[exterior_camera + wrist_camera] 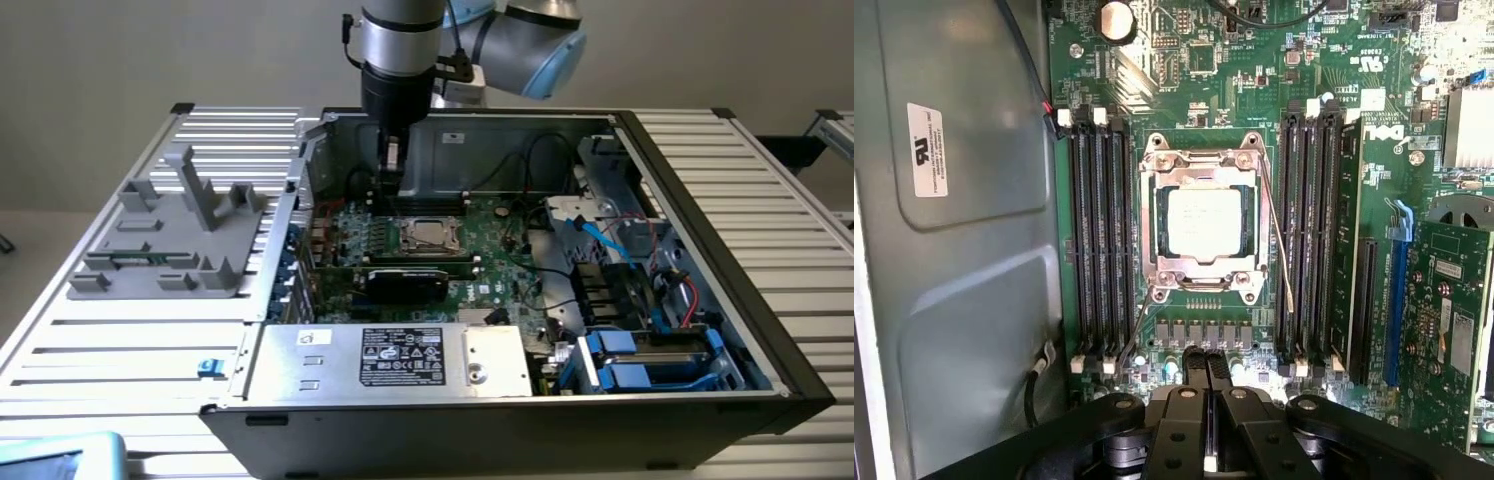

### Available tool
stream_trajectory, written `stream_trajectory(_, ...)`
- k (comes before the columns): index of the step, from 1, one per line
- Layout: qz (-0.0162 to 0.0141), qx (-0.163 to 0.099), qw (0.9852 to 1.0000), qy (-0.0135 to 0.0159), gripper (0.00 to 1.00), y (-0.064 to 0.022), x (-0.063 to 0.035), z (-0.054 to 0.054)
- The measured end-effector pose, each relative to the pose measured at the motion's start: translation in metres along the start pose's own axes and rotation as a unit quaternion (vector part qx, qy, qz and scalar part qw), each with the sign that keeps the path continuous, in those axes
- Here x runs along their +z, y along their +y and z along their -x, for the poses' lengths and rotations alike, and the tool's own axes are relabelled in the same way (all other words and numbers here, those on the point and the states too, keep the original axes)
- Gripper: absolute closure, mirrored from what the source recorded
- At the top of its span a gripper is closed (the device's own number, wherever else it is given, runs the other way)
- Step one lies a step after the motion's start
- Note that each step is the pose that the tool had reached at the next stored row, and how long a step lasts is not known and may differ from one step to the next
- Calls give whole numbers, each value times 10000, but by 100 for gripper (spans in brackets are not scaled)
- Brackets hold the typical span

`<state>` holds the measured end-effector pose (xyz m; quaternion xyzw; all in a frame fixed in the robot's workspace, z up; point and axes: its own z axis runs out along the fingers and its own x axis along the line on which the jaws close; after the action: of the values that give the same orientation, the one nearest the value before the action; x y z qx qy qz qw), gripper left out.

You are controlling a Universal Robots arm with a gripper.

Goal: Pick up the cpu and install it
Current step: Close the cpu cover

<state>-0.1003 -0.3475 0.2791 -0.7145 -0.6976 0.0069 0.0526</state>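
cpu [1203,222] in socket [1152,215], clear of closed pincer [1206,385]

We see a plain pale beige wall [160,50] behind, evenly lit; a ribbed silver aluminium desk [134,340] of parallel slats spans the foreground; pale floor [27,235] shows at the exterior view's left.

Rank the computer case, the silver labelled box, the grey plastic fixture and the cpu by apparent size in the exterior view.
1. computer case
2. grey plastic fixture and silver labelled box: too alike to rank, and the box seems nearer the camera
3. cpu
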Motion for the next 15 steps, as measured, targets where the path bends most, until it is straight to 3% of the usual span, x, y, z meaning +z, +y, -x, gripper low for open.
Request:
stream_trajectory(3, 0, 1, 10000, -2, 88, -22, 0, 1)
stream_trajectory(7, 0, 0, 10000, 10, 88, -143, -10, 3)
stream_trajectory(9, 0, -2, 10000, 30, 88, -196, -48, 2)
stream_trajectory(11, -1, -6, 10000, 78, 88, -222, -82, 1)
stream_trajectory(13, -3, -10, 9999, 152, 88, -233, -89, 1)
stream_trajectory(15, -2, 14, 9998, 206, 88, -240, -89, 1)
